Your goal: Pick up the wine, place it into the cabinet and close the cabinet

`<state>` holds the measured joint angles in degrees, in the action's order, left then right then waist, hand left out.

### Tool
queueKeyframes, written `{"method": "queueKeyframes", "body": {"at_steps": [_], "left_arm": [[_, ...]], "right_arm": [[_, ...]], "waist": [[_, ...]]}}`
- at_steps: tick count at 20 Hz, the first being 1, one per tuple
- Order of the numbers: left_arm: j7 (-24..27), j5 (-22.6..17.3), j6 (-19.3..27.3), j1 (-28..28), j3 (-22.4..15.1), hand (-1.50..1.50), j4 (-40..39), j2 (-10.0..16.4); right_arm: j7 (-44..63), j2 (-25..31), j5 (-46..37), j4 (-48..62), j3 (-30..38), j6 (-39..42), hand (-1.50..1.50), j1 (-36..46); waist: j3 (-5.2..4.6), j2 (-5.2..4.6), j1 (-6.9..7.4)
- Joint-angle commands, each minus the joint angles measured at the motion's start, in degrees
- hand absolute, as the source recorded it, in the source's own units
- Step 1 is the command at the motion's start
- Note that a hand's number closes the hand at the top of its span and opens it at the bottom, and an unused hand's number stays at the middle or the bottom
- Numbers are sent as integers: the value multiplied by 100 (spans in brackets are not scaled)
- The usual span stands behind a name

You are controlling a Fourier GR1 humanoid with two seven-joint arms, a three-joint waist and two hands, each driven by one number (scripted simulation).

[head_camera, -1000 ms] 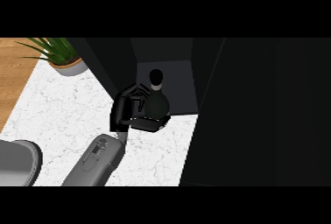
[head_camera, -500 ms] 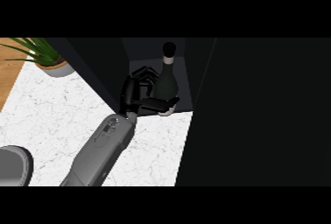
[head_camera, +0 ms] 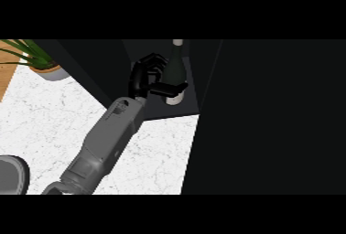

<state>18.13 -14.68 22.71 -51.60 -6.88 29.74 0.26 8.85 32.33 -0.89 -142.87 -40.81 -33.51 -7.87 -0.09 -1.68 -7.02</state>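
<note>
Dark green glass, near black in the shade: the wine [head_camera: 177,64] stands inside the cabinet [head_camera: 192,77] opening, at the far side of the white marbled tabletop [head_camera: 54,123]. It has a pale band at the far end, a pale patch at the near end, a slim neck and a wider body. Its long axis runs near-to-far in the head view, which under so steep a downward look reads as upright or close to it. Whether the base rests on the cabinet floor, cannot tell.

Left hand [head_camera: 145,75], black, on a grey forearm coming in from the lower left, is clasped round the bottle's body. Its fingers curl at the left and far side, and the thumb [head_camera: 167,87] crosses the near side toward the right. So the bottle lies just right of the palm, touching it. Right hand shows nowhere, so the left is the only one placed to act.

Judgement: the placing step looks nearly done. The next move calls for setting down, letting go, and drawing the hand back left and near, clear of the opening, without tipping a tall narrow bottle. Door not yet shut. Dark panels flank the opening on both sides; cannot tell which is the door.

Off task: potted plant [head_camera: 30,57] far left; grey rounded thing [head_camera: 10,176] at the near left edge.
</note>
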Motion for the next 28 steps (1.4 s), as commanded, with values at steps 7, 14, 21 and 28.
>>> {"method": "queueKeyframes", "body": {"at_steps": [7, 14, 21, 28], "left_arm": [[538, 195, 45, -905, 313, -150, -1249, 475], [811, 357, 463, -1141, 343, -150, -1802, 420], [1171, 205, -48, -1334, 540, -150, -1876, 315], [1574, -266, -996, -1420, 1014, 150, -1720, 189]], "right_arm": [[-163, 151, 181, -563, -193, 176, -150, -405], [-180, 217, 292, -623, -6, 244, -150, -372], [-285, 139, 218, -653, -201, 192, -150, -504], [-351, 382, 347, -843, 53, 227, -150, -737]], "waist": [[5, -45, -127], [0, -86, -111], [-9, -61, -146], [1, 13, 36]]}}
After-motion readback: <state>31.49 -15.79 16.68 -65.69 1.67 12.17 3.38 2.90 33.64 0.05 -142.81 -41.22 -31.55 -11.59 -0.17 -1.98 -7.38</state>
